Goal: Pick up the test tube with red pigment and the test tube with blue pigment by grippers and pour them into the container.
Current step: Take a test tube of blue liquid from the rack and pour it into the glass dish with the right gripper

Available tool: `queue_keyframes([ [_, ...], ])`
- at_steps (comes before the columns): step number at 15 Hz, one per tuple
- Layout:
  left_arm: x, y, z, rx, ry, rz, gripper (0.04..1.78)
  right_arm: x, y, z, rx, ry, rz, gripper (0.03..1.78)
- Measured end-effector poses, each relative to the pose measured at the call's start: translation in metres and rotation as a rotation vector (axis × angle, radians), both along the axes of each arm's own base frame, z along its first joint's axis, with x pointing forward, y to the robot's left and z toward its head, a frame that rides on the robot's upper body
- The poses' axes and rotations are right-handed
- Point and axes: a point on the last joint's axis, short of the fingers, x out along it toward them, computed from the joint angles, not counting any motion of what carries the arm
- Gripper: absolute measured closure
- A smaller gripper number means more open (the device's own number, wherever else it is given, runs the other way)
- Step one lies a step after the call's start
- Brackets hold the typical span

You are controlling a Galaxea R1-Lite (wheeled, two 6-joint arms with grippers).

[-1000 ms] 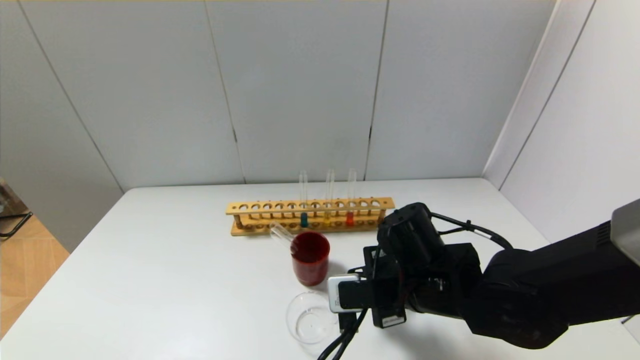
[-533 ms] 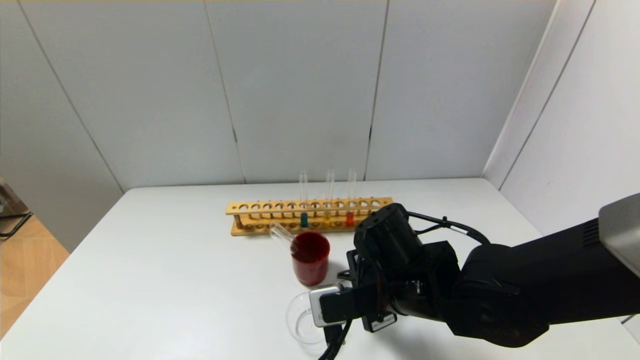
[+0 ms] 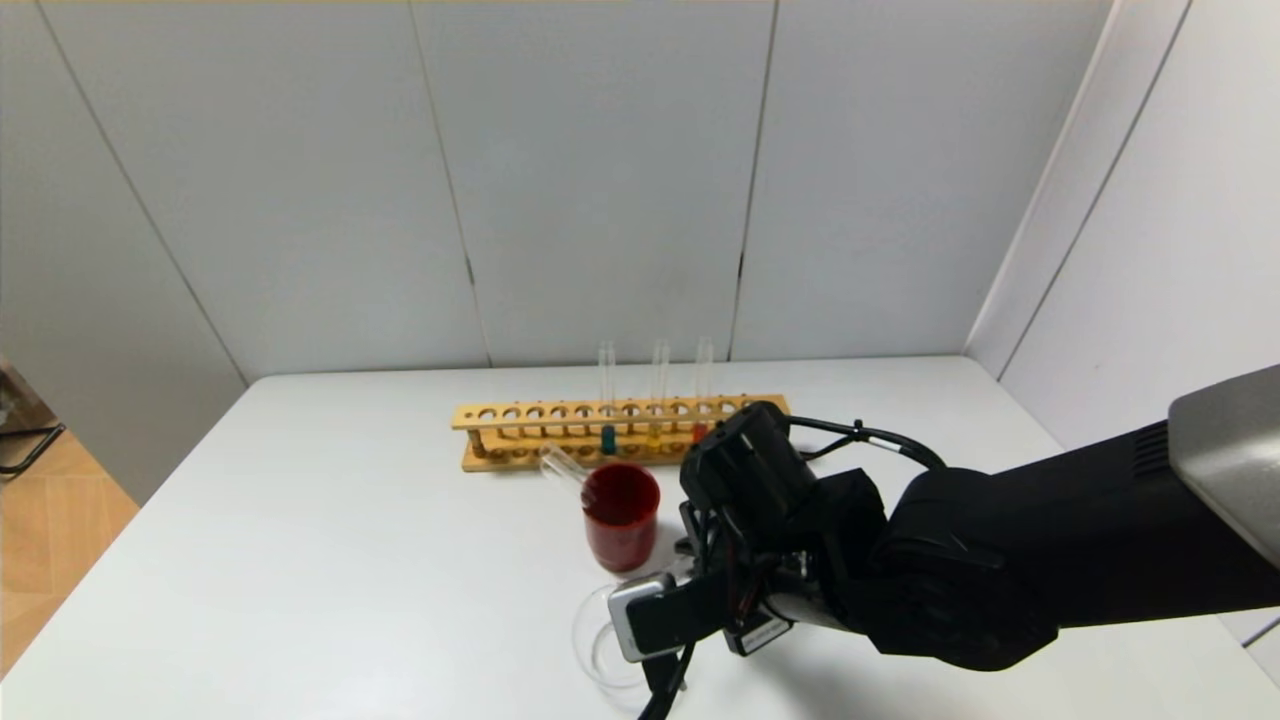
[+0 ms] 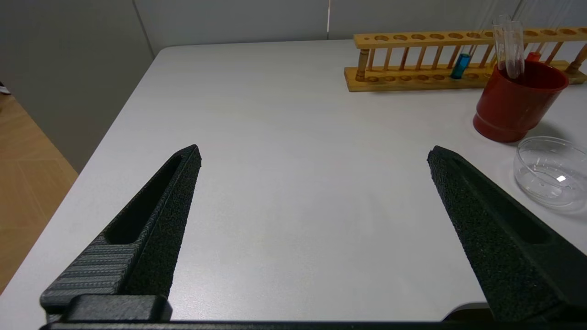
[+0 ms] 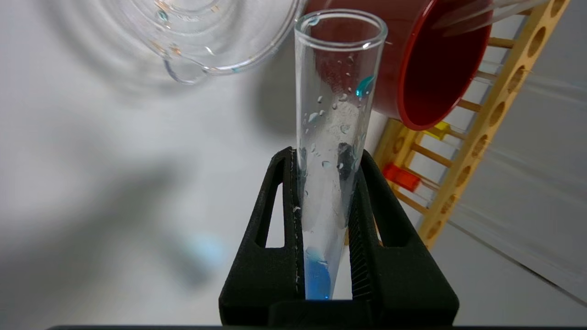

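Note:
My right gripper (image 5: 326,156) is shut on the test tube with blue pigment (image 5: 337,110). Blue liquid sits at the tube's bottom between the jaws, with droplets on its wall. The tube's open mouth is near the lip of the clear glass container (image 5: 206,32). In the head view the right gripper (image 3: 740,540) hangs over the container (image 3: 598,640), and the arm hides the tube. The test tube with red pigment (image 3: 700,432) stands in the wooden rack (image 3: 520,415), and also shows in the right wrist view (image 5: 401,178). My left gripper (image 4: 315,151) is open and empty over bare table.
A dark-red cup (image 3: 621,515) stands between the rack and the container, with empty tubes (image 3: 562,468) leaning in it. A teal-liquid tube (image 3: 607,438) and a yellow-liquid tube (image 3: 655,435) stand in the rack. Walls close the back and right.
My right arm has moved left and nearer the front edge with the blue tube, from beside the container to over it. The rack, cup and container have not moved.

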Motion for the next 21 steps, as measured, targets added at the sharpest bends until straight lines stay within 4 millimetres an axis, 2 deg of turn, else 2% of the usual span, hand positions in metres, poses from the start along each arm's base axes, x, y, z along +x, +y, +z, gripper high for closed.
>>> queue_keyframes([
  [6,0.000,0.000,0.000,0.000,0.000,0.000,0.07,0.001,0.007,-0.007,-0.074,-0.028,0.015,1.45],
  [21,0.000,0.000,0.000,0.000,0.000,-0.001,0.07,0.004,0.016,-0.008,-0.206,-0.143,0.040,1.45],
])
